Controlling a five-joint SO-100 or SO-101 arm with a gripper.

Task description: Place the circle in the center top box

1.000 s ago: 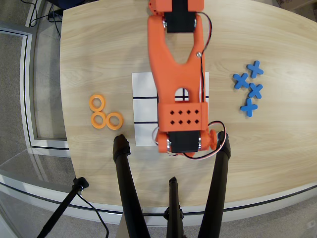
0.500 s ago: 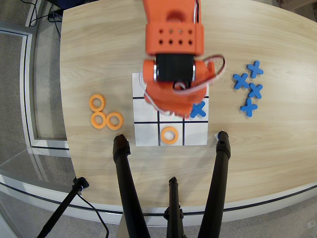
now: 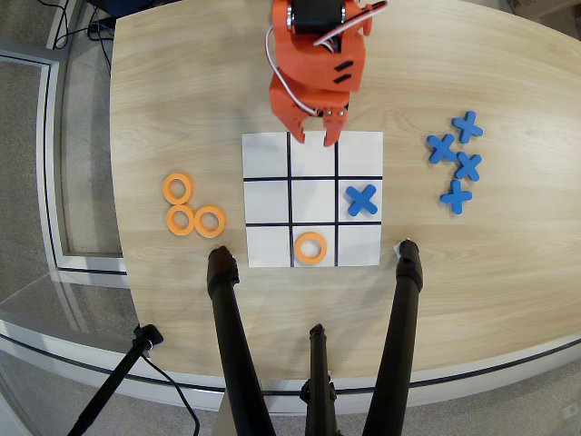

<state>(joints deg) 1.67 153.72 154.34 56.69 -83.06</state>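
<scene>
Overhead view: ring (image 3: 310,247) lies flat in the center bottom box (image 3: 313,246), the middle cell of the grid (image 3: 312,200) row nearest the tripod legs (image 3: 231,345). It sits inside the black lines, white margin on all sides. Gripper (image 3: 315,134) hangs over the opposite grid edge, fingers parted a little, nothing between them; well apart from the ring. Blue cross (image 3: 362,200) lies in the right cell of the middle row, just up-right of the ring, not touching. Other seven cells bare. Three spare rings (image 3: 192,207) cluster on the table (image 3: 172,100) left of the grid, two touching. Four more crosses (image 3: 456,162) grouped right of it. Tripod leg tops stand just beside the grid's near corners.
</scene>
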